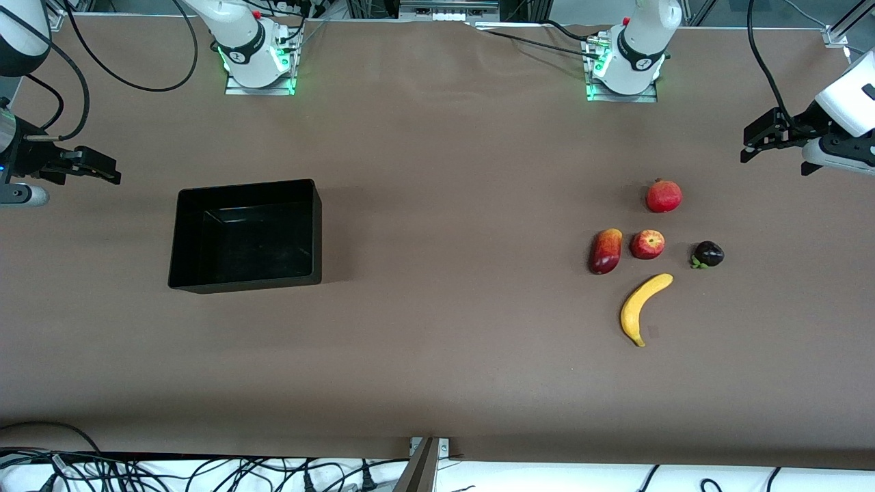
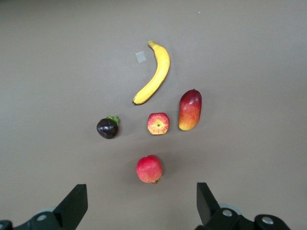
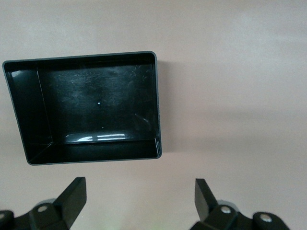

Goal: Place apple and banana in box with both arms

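Apple [image 1: 647, 244] and banana [image 1: 644, 307] untouched, box [image 1: 183, 236] empty; left hand [image 2: 139, 206] and right hand [image 3: 139, 203] both spread, hovering; next: right descends by the box.

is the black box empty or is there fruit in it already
Empty. The box shows only its bare glossy floor in the right wrist view; the apple and banana lie on the table.

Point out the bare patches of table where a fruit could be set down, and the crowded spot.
Bare table runs between the box and the fruit, and below the banana toward the front camera. The box is empty too. Crowded: apple, mango, pomegranate and dark fruit sit close together.
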Action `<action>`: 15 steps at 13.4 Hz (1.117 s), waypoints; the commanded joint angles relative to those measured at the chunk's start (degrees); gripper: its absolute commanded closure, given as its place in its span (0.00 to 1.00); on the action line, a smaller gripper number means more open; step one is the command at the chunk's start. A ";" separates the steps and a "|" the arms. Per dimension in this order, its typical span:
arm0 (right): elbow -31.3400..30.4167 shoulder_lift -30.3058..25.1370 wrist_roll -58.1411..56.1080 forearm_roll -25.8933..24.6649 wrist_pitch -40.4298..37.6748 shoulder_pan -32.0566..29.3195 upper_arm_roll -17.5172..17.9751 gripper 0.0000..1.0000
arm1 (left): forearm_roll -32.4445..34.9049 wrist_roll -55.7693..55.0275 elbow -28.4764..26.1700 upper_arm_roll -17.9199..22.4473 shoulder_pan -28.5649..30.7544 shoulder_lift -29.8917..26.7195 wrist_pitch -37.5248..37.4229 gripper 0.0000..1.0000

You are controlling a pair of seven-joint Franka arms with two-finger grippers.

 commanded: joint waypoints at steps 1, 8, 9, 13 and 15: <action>0.90 1.65 0.85 -0.52 -1.17 -0.57 0.54 0.00 | 0.41 0.00 0.84 -0.06 0.21 -0.39 -0.69 0.00; -8.13 13.17 2.17 -0.26 13.90 -1.98 -0.34 0.00 | 0.32 0.09 0.84 -0.06 0.21 -0.39 -0.69 0.00; -11.20 13.52 2.95 0.53 19.08 -2.07 -0.69 0.00 | 0.32 0.18 0.84 -0.06 0.21 -0.39 -0.69 0.00; -18.61 17.12 4.63 1.33 33.08 -1.98 -0.78 0.18 | 0.32 0.18 0.84 0.02 0.21 -0.39 -1.22 0.00; -19.06 18.88 4.54 1.33 34.16 -1.98 -0.78 0.74 | 0.32 0.09 0.84 0.02 0.21 -0.39 -1.22 0.00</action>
